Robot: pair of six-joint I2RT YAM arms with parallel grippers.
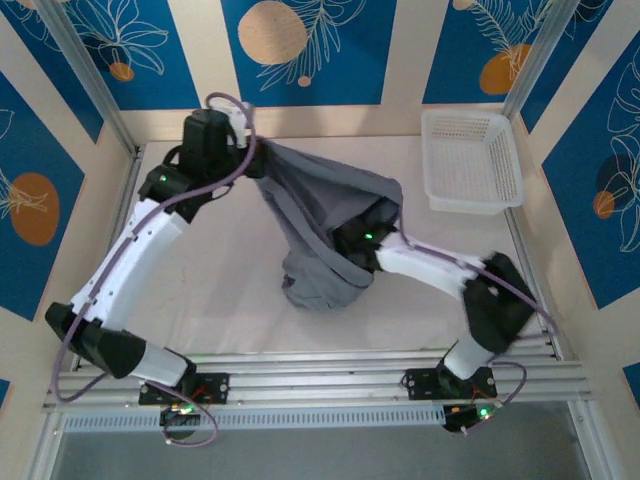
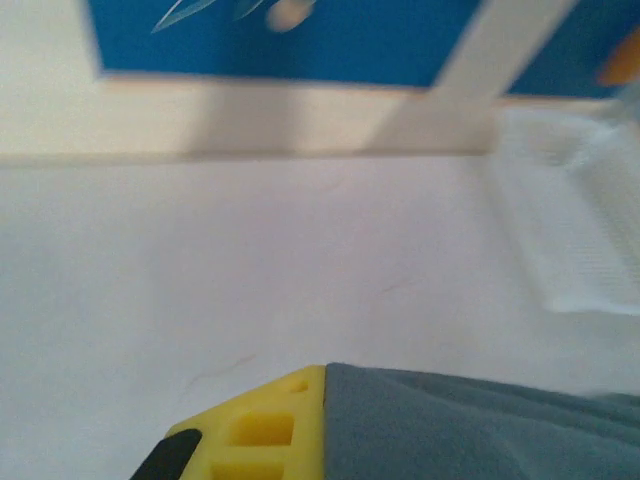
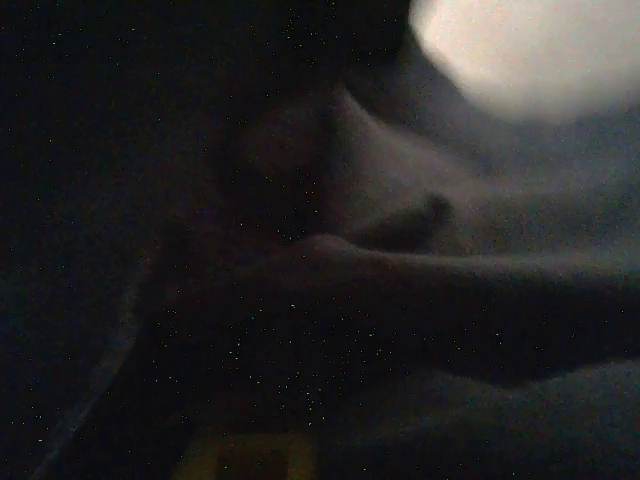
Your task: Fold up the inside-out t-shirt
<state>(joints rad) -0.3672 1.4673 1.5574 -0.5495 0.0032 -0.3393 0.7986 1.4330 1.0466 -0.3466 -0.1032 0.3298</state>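
Slate-grey t-shirt (image 1: 320, 215) hangs bunched in the middle of the worktop (image 1: 220, 260), lifted between my two arms and not lying flat. My left gripper (image 1: 247, 140) is raised at the upper centre-left of the overhead view, near the back wall, with its jaws closed on one edge of the cloth. In the left wrist view a yellow finger (image 2: 255, 430) at the bottom of the frame lies right against the grey fabric (image 2: 470, 430). From that point the cloth runs as a taut ridge down and to the right, towards my right gripper (image 1: 352, 238). That gripper is buried in the folds at the centre of the frame, its jaws closed into the fabric. Its camera is dark, with soft creases of cloth (image 3: 420, 300) pressed close to the lens and a pale patch in the upper right corner. Below my right wrist the rest of the garment sags in a heap onto the worktop. A white mesh basket (image 1: 470, 160) stands at the upper right, apart from the cloth.
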